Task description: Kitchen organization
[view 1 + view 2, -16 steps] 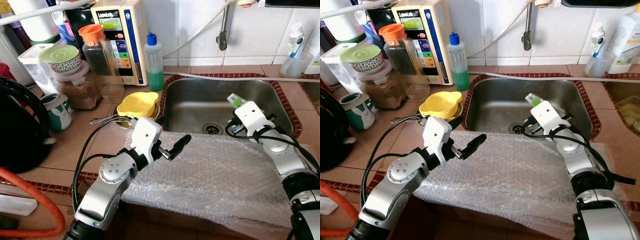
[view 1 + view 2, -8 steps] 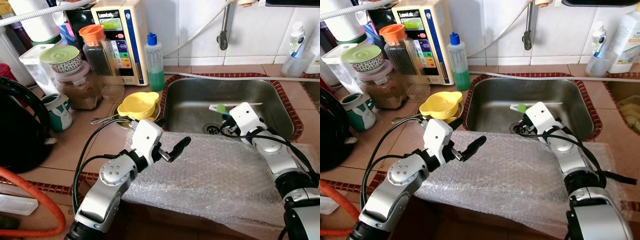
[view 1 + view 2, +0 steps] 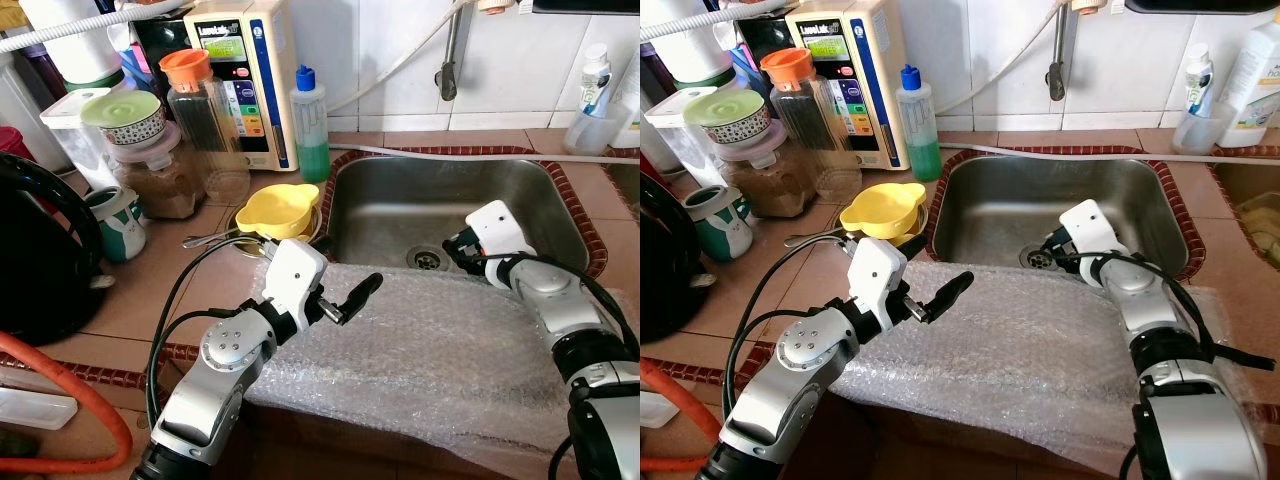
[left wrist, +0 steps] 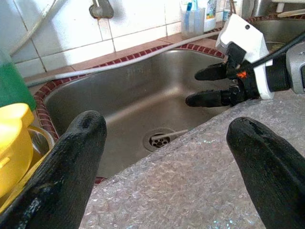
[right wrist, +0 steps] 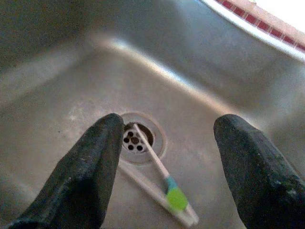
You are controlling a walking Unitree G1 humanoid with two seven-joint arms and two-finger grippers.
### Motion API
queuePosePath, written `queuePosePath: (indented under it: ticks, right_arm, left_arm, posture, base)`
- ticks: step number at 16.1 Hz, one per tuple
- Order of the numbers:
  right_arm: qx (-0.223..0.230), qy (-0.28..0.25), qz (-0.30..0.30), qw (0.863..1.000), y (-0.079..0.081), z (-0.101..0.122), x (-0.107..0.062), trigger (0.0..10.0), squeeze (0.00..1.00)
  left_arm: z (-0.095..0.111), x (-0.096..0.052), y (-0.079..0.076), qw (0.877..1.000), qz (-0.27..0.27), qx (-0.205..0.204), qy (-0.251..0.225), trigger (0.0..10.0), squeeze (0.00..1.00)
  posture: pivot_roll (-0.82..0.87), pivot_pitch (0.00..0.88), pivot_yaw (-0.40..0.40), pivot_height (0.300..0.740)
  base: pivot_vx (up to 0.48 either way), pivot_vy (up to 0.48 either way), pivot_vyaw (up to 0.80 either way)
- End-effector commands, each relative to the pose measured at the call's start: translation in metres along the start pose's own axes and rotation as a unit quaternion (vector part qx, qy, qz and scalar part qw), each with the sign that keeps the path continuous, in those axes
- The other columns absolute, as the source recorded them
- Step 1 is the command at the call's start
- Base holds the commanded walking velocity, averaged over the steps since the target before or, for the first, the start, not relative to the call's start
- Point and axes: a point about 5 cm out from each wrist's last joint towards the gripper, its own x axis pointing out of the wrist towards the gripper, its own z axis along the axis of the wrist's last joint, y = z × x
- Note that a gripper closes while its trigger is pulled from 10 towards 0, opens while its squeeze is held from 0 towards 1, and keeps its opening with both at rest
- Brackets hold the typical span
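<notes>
The sink [image 3: 520, 190] basin lies open except for a toothbrush [image 5: 159, 183] across the drain [image 5: 136, 138]. Bubble wrap [image 3: 440, 350] covers its near edge; a yellow bowl [image 3: 275, 208] crowds its left rim.

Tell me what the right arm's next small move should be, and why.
Probably lower the right end effector straight down and close it on the toothbrush. It is open and hovers in the sink, with the toothbrush lying across the drain between its fingers.
</notes>
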Motion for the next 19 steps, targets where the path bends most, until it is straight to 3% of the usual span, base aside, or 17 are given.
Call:
queuePosePath:
  ticks: [1, 5, 6, 7, 8, 9, 11, 13, 15, 16, 17, 19]
  right_arm:
    - [0.038, 0.017, -0.012, 0.999, -0.003, -0.005, 0.0, 10.0, 1.0]
    - [0.052, -0.04, -0.015, 0.998, -0.001, 0.009, 0.0, 10.0, 1.0]
    - [0.065, -0.1, 0.001, 0.993, 0.011, 0.024, 0.0, 10.0, 1.0]
    - [0.064, -0.12, 0.007, 0.991, 0.017, 0.03, -0.001, 10.0, 1.0]
    - [0.062, -0.169, 0.037, 0.983, 0.037, 0.044, -0.005, 10.0, 1.0]
    - [0.062, -0.182, 0.043, 0.98, 0.043, 0.048, -0.007, 10.0, 1.0]
    - [0.064, -0.238, 0.078, 0.966, 0.074, 0.068, -0.02, 10.0, 1.0]
    - [0.066, -0.254, 0.092, 0.961, 0.087, 0.074, -0.027, 10.0, 1.0]
    - [0.052, -0.269, 0.115, 0.955, 0.109, 0.079, -0.04, 10.0, 1.0]
    - [0.054, -0.27, 0.12, 0.954, 0.113, 0.078, -0.042, 10.0, 1.0]
    - [0.057, -0.268, 0.124, 0.954, 0.116, 0.078, -0.044, 10.0, 1.0]
    - [0.069, -0.268, 0.134, 0.951, 0.121, 0.081, -0.05, 10.0, 1.0]
  left_arm:
    - [-0.003, -0.001, 0.004, 1.0, 0.005, 0.008, 0.008, 10.0, 1.0]
    - [-0.003, 0.0, 0.007, 1.0, 0.022, 0.013, 0.008, 10.0, 1.0]
    - [-0.001, 0.002, 0.016, 0.998, 0.059, 0.005, 0.001, 10.0, 1.0]
    - [0.0, 0.002, 0.02, 0.997, 0.072, 0.002, -0.003, 10.0, 1.0]
    - [0.003, 0.003, 0.03, 0.994, 0.108, -0.007, -0.016, 10.0, 1.0]
    - [0.005, 0.003, 0.034, 0.993, 0.119, -0.01, -0.021, 10.0, 1.0]
    - [0.011, 0.004, 0.054, 0.981, 0.189, -0.027, -0.044, 10.0, 1.0]
    - [0.014, 0.002, 0.066, 0.969, 0.238, -0.032, -0.054, 10.0, 1.0]
    - [0.011, -0.01, 0.095, 0.934, 0.349, -0.053, -0.052, 10.0, 1.0]
    - [0.009, -0.013, 0.101, 0.926, 0.369, -0.063, -0.051, 10.0, 0.16]
    - [0.008, -0.016, 0.105, 0.918, 0.387, -0.068, -0.05, 10.0, 0.0]
    - [0.005, -0.021, 0.113, 0.904, 0.418, -0.075, -0.047, 10.0, 0.0]
  posture:
    - [-0.24, 0.059, 0.152, 0.74]
    - [-0.25, 0.053, 0.15, 0.74]
    - [-0.25, 0.052, 0.147, 0.74]
    - [-0.25, 0.052, 0.147, 0.74]
    - [-0.26, 0.052, 0.146, 0.74]
    - [-0.26, 0.053, 0.147, 0.74]
    - [-0.28, 0.053, 0.147, 0.74]
    - [-0.29, 0.052, 0.145, 0.74]
    - [-0.3, 0.05, 0.145, 0.74]
    - [-0.3, 0.05, 0.145, 0.74]
    - [-0.3, 0.05, 0.144, 0.74]
    - [-0.3, 0.052, 0.143, 0.74]
  base:
    - [0.0, 0.0, 0.0]
    - [0.0, 0.0, 0.0]
    - [0.0, 0.0, 0.0]
    - [0.0, 0.0, 0.0]
    - [0.0, 0.0, 0.0]
    - [0.0, 0.0, 0.0]
    - [0.0, 0.0, 0.0]
    - [0.0, 0.0, 0.0]
    - [0.0, 0.0, 0.0]
    - [0.0, 0.0, 0.0]
    - [0.0, 0.0, 0.0]
    - [0.0, 0.0, 0.0]
